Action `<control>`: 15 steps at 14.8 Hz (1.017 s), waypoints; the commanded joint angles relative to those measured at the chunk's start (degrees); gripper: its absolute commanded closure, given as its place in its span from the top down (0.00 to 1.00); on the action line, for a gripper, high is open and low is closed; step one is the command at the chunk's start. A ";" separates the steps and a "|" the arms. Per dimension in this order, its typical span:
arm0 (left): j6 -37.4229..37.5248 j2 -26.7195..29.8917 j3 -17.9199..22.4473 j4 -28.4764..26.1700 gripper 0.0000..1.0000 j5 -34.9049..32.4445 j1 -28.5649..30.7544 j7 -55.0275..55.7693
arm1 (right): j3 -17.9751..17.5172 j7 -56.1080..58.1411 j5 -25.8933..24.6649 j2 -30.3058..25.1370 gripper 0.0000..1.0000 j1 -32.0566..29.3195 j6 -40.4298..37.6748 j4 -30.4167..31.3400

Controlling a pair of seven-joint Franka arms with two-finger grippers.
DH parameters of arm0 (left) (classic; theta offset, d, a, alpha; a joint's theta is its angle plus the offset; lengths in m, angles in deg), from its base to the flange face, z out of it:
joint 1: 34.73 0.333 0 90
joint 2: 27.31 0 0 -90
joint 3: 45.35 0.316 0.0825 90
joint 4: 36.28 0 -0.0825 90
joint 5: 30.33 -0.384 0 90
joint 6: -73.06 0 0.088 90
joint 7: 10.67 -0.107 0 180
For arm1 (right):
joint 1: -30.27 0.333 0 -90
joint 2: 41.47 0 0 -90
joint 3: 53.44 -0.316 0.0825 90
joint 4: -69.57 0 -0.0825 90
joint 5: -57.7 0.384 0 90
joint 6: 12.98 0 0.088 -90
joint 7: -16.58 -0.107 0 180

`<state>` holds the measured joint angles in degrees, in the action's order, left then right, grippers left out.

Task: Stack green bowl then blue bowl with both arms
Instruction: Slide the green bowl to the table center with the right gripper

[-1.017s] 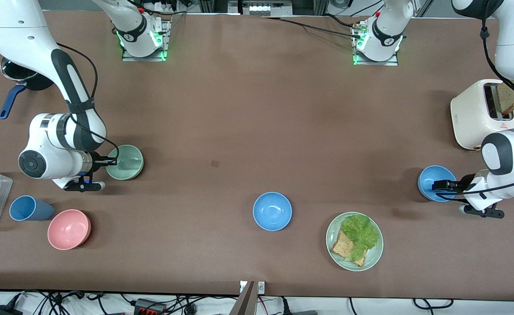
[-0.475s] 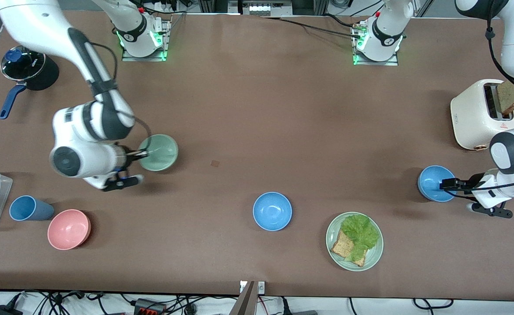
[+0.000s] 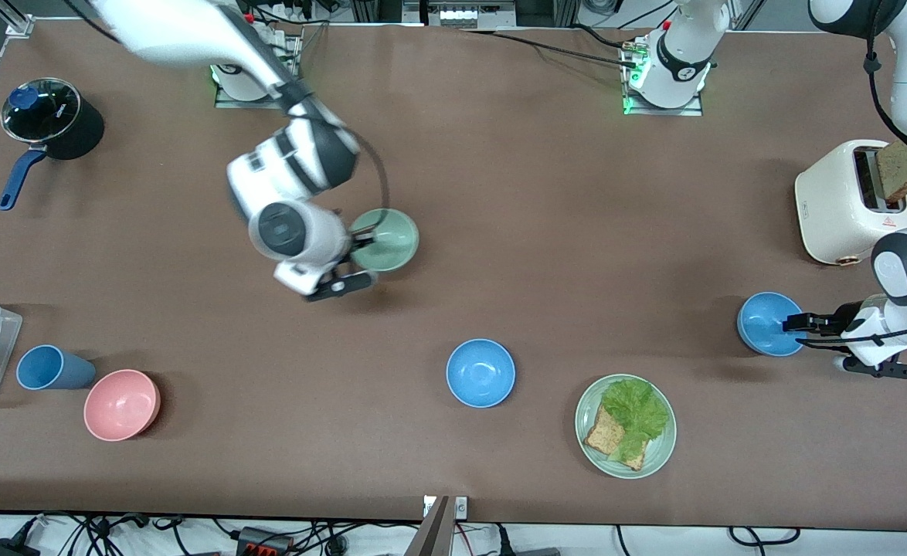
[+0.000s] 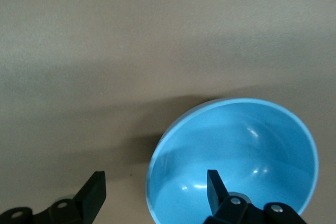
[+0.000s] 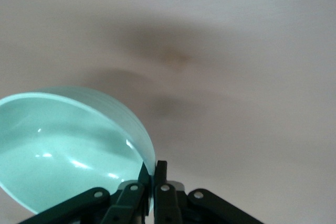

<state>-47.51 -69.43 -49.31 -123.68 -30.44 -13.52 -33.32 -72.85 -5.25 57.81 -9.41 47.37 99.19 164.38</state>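
the right gripper point(image 3: 362, 245) was pinched on the rim of the green bowl point(image 3: 385, 239), with both fingers pressed together on the bowl's thin wall, as was seen in the right wrist view point(image 5: 154, 174). the green bowl point(image 5: 68, 148) was held up in the air over the bare brown table point(image 3: 500, 193), between the two arm bases and the middle of the table. the bowl was seen to be small, round and pale mint green, with a smooth matte surface, a thin rim and a few soft highlights inside; it was held tilted.

the left gripper point(image 3: 792, 323) was spread wide at the blue bowl point(image 3: 766, 323) toward the left arm's end of the table. one finger point(image 4: 215, 184) was placed inside the bowl and the other finger point(image 4: 94, 192) outside its wall, so that the rim was straddled but not clamped. the blue bowl point(image 4: 236, 161) was seen to be sky blue, round and smooth, resting upright on the table, nearer to the front camera than the white toaster point(image 3: 847, 202).

a second blue bowl point(image 3: 480, 372) was set upright near the middle of the table, beside a pale-green plate point(image 3: 589, 432) bearing bread and lettuce.
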 commanded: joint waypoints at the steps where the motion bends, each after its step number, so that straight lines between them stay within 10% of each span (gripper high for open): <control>1: 0.15 0.02 -0.35 -0.40 0.53 -1.04 0.67 0.42 | 0.60 -7.51 1.29 3.09 0.00 4.77 2.69 -1.55; 7: 1.29 0.02 -1.05 -0.57 0.06 -0.77 0.50 0.07 | 0.51 -16.40 1.29 7.92 0.00 8.82 9.64 -1.55; 10: 5.84 2.02 -2.28 -0.40 0.01 -0.33 0.59 0.06 | 0.43 -19.12 1.38 8.72 0.06 9.44 12.10 -1.81; 11: 8.13 3.52 -3.33 -0.23 0.01 -0.33 0.67 0.59 | 0.42 -19.74 1.38 8.72 0.22 9.62 12.02 -2.95; 12: 10.94 5.53 -4.04 -0.05 0.01 -0.33 0.67 0.59 | 0.42 -20.79 1.38 8.63 0.92 9.62 11.41 -4.52; 15: 19.37 11.77 -7.99 0.22 0.01 1.94 0.50 3.30 | 0.60 -21.86 1.21 7.49 1.00 8.83 7.74 -9.18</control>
<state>-33.85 -63.58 -54.68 -122.20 -29.94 -13.22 -32.58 -72.72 -25.78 58.21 -1.16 56.30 110.86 159.31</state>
